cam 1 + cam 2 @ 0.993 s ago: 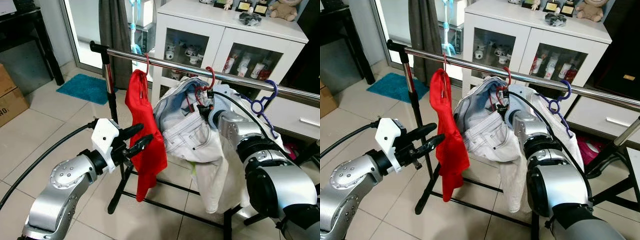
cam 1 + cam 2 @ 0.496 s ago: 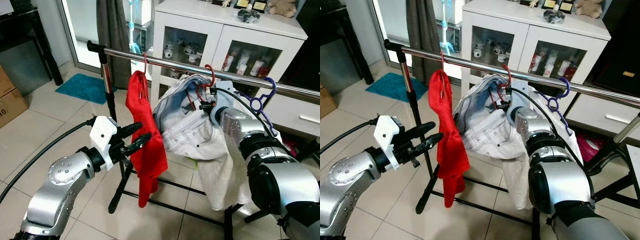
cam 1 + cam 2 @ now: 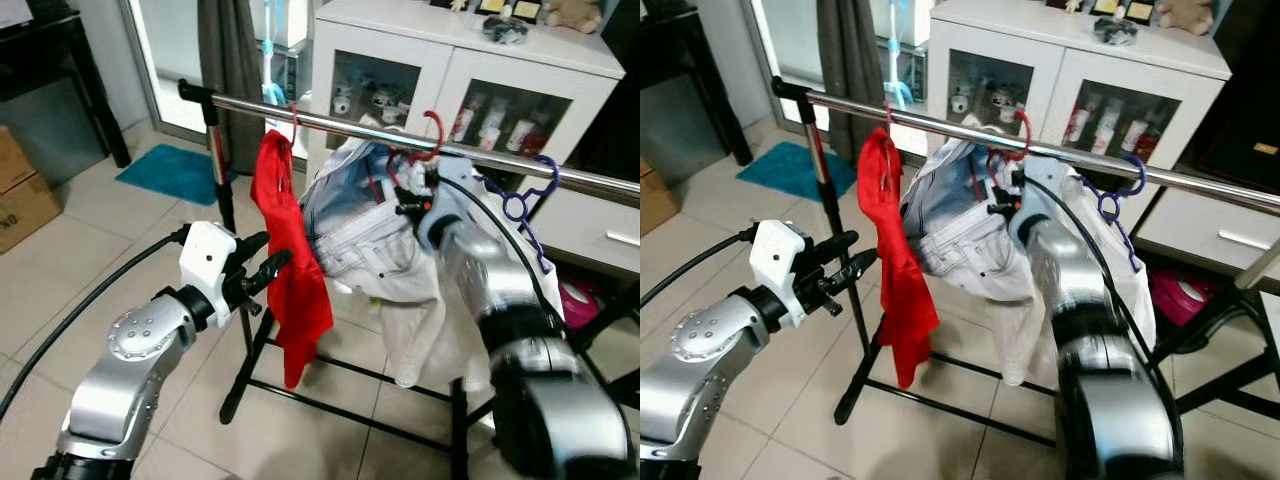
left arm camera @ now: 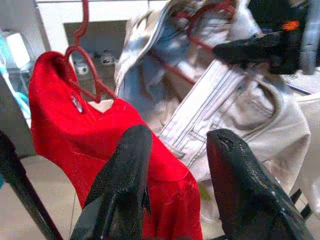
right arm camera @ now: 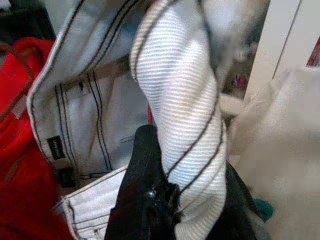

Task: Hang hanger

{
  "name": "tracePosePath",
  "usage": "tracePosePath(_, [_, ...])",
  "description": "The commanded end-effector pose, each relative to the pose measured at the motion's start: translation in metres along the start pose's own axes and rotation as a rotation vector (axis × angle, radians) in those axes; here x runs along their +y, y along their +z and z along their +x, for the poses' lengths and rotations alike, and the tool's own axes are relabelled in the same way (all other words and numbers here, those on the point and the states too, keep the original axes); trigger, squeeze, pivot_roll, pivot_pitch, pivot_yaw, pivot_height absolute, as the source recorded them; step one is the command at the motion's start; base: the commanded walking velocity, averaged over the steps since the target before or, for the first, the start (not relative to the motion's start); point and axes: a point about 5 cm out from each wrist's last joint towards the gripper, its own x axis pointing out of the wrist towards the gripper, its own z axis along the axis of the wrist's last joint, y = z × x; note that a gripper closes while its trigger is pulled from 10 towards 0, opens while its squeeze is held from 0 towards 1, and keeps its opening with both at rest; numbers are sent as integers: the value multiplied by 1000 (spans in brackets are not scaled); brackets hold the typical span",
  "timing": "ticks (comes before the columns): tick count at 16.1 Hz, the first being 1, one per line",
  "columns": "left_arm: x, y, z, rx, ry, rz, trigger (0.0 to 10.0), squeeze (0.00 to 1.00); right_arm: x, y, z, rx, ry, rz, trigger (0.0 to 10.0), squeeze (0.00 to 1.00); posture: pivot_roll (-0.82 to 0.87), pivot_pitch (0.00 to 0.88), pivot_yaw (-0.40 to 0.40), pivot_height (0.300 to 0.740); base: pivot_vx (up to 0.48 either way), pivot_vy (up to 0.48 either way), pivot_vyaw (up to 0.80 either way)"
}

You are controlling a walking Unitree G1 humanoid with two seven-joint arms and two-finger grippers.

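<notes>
Right gripper (image 3: 408, 203), frame centre, fingers clamped on white jeans (image 3: 365, 245) at red hanger (image 3: 425, 140); hanger hook now lifted above steel rail (image 3: 340, 124), earlier hooked over it. Left gripper (image 3: 268, 267), lower left, fingers slightly parted, holding nothing, just beside red garment (image 3: 290, 265), barely changed. Purple hanger (image 3: 528, 195) unmoved at right.

Before me a chrome rail (image 3: 330, 120) runs across on a black stand (image 3: 222, 190) whose feet rest on the tiled floor (image 3: 80, 250). Hooked on the rail I see a red hanger (image 3: 292, 118) bearing a red garment (image 3: 290, 260), a second red hanger (image 3: 430, 140) with pale jeans (image 3: 360, 240), and a purple hanger (image 3: 528, 195) over a white garment (image 3: 440, 330).
</notes>
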Motion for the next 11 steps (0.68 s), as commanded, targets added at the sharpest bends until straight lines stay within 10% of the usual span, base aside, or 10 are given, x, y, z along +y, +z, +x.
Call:
tracePosePath(1, [0, 0, 3, 6, 18, 16, 10000, 0, 4, 30, -6, -125, 18, -50, 0, 0, -89, 0, -36, 740, 0, 0, 0])
tracePosePath(11, [-4, -9, 0, 20, 110, -33, 10000, 0, 19, -31, -88, -38, -17, 38, 0, 0, -113, 0, -52, 740, -56, 0, 0])
